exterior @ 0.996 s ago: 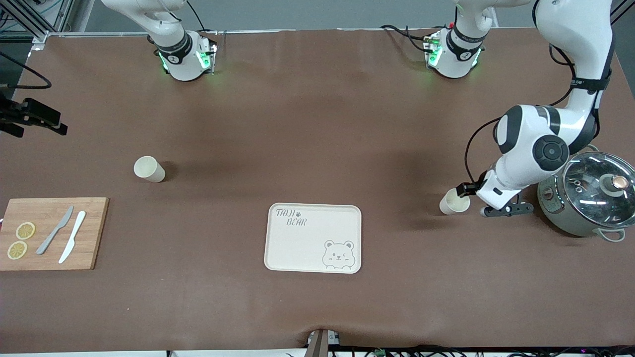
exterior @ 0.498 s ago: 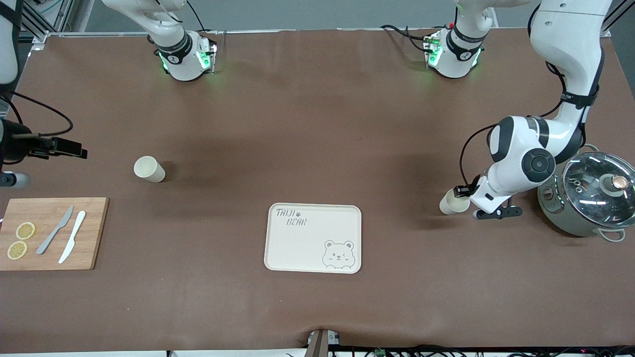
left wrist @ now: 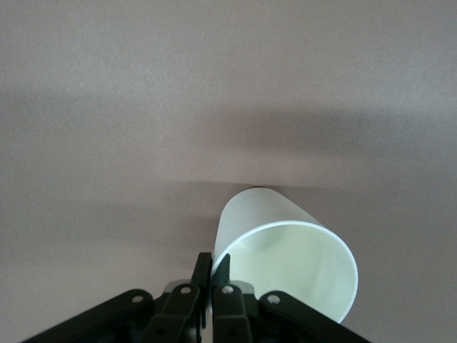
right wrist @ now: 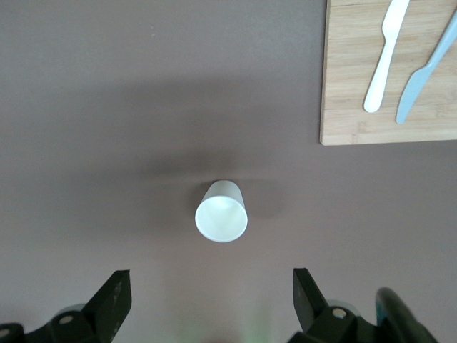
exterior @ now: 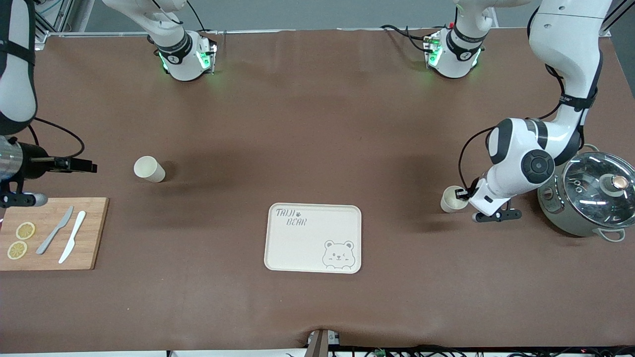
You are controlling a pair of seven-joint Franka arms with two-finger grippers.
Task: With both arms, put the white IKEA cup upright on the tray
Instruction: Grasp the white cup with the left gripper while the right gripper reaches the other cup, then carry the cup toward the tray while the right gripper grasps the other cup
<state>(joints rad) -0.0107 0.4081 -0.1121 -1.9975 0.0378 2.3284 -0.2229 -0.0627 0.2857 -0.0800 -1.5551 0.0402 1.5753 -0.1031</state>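
Two white cups stand mouth up on the brown table. One cup (exterior: 452,200) is near the left arm's end; my left gripper (exterior: 464,194) is shut on its rim, one finger inside and one outside, as the left wrist view shows of the cup (left wrist: 285,257) and gripper (left wrist: 213,268). The other cup (exterior: 149,169) stands free toward the right arm's end. My right gripper (exterior: 88,166) is open and empty above the table beside it; in the right wrist view the cup (right wrist: 222,211) lies ahead of the open gripper (right wrist: 211,296). The cream bear tray (exterior: 297,248) lies between them, nearer the front camera.
A wooden cutting board (exterior: 54,248) with two knives and lemon slices lies at the right arm's end, also in the right wrist view (right wrist: 350,107). A green pot with a glass lid (exterior: 590,198) stands close beside the left arm's wrist.
The right arm has come in from the table's edge and its gripper has moved toward the free cup. The left wrist has shifted slightly; its cup has barely moved.
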